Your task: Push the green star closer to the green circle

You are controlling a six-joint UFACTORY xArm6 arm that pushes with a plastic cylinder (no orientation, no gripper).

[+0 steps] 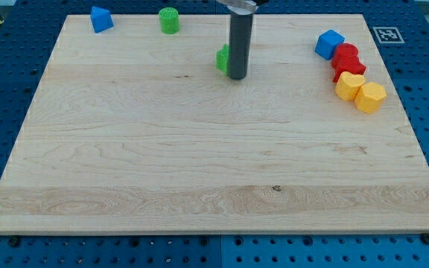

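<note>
Tip down on board, bare rod with nothing to pinch, touching right side of green star, star mostly hidden behind it. Green circle farther left, toward far edge. Push needed: leftward, slightly away.

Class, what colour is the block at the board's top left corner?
Blue, shown in the camera view, the only one.

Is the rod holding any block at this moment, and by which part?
Nothing is held. My tip only stands against the right side of the green star, which it partly hides.
</note>
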